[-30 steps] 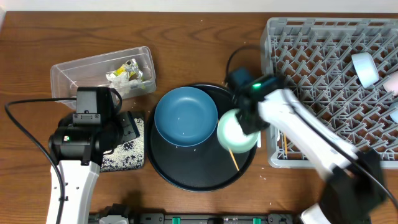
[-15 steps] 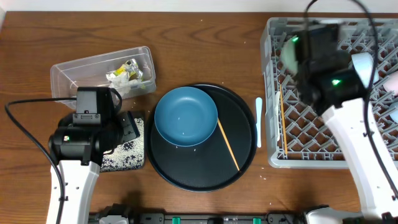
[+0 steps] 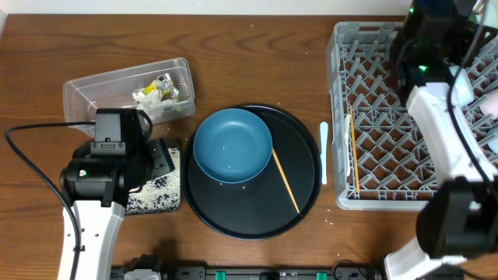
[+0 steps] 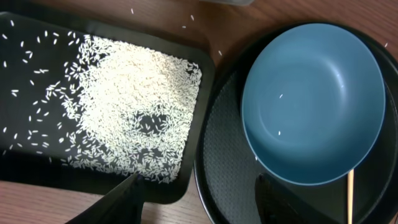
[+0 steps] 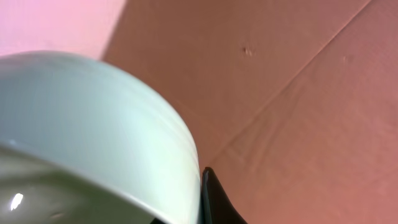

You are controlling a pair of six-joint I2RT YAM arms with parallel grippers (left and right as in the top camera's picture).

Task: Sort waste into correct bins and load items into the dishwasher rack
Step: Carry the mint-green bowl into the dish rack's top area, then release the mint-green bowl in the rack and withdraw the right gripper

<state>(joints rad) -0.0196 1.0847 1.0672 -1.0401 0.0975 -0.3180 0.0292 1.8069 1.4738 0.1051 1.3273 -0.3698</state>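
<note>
Pale green bowl [image 5: 93, 137]: clamped by its wall in the right end effector [image 5: 202, 190], jaws closed tight across the rim, with one dark finger outside the bowl at the bottom of the wrist view. Carried at the upper right of the overhead frame, above the far rows of the dishwasher rack [image 3: 366, 117], and partly visible there past the gripper. Probably next: a lowering between the pegs, with the rack directly beneath and little sideways reach needed. Impossible to tell the bowl's tilt against the pegs. Left end effector [image 4: 199, 202] about half open and empty, at the lower left over the flat black tray [image 4: 18, 168] of rice grains [image 4: 124, 106], beside the large dark blue bowl [image 3: 232, 145]. Well apart from the rack, so a job for the right arm.
</note>
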